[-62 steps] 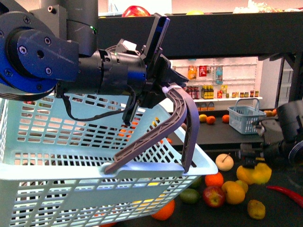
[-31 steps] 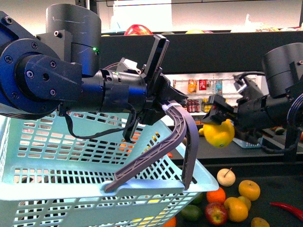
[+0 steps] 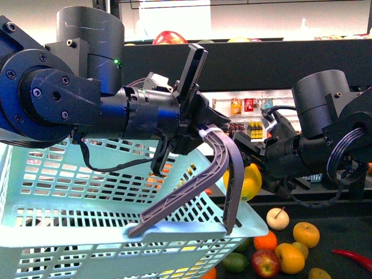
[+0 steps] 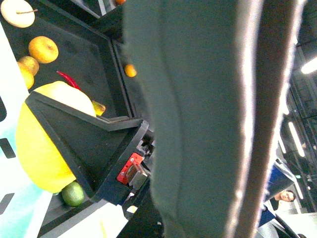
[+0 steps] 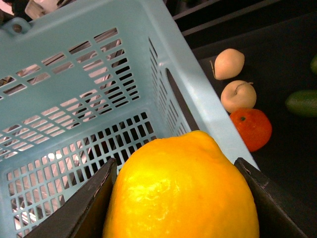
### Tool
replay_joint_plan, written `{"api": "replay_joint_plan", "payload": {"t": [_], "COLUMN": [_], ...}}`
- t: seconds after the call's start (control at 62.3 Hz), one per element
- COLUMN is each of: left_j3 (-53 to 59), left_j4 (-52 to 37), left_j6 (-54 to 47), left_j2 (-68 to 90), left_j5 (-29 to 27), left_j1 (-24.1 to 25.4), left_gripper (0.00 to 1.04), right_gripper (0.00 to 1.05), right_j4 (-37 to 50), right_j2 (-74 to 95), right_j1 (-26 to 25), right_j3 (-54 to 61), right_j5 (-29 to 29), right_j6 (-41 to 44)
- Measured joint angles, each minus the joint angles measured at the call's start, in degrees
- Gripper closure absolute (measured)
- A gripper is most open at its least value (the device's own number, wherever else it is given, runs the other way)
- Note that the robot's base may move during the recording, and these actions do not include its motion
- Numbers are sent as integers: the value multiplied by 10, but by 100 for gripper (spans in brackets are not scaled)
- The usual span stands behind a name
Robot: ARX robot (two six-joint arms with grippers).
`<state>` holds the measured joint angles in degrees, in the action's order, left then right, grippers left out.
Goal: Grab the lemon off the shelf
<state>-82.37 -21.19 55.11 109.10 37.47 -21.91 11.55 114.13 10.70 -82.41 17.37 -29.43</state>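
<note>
1. The bright yellow oval lemon (image 3: 249, 181) is off the shelf and in the air. It is clamped between the dark wedge-shaped jaws of the right gripper (image 3: 258, 168), just beside the upper corner of the pale blue slotted plastic basket (image 3: 70, 174).
2. The left gripper (image 3: 197, 125) has its jaws clenched on the basket's grey curved plastic handle (image 3: 226, 168), holding the basket up at a tilt.
3. Behind both stands the large black metal shelf (image 3: 261, 58). Its lower deck carries a loose orange (image 3: 263, 239), a red apple (image 3: 266, 263), a pale round fruit (image 3: 278, 218) and a red chilli (image 3: 351, 256).
4. The step in hand is judged to be delivery to the basket. To do it well, carry the lemon further over the open interior, clear of the rim and the raised handle. Lower it near the floor, and only then part the jaws, since the basket's tilt could let a dropped lemon roll.
5. Only the right wrist view shows both jaws flat against the lemon's sides, with the slotted interior beyond. In the front view much of that interior shows above the near rim.
6. The left wrist view is mostly filled by the handle, seen close up. It shows the lemon with one jaw across it, but not the left jaws.
</note>
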Motion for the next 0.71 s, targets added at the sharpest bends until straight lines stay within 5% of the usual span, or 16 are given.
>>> {"api": "replay_joint_plan", "payload": {"t": [0.257,0.513,0.706], "left_j3": [0,0,0], "left_j4": [0,0,1], "left_j6": [0,1,1], "left_j2": [0,0,0], "left_j5": [0,0,0], "left_j1": [0,0,0], "left_gripper": [98,98,98], "right_gripper": [40,6,7], "right_j4": [4,31,27], "right_j2": [19,20,-6], "right_j1": [21,22,5], "right_j3": [-2,-2,10], "right_j5": [-12,-18,-68], "right_j6": [0,2,66]}}
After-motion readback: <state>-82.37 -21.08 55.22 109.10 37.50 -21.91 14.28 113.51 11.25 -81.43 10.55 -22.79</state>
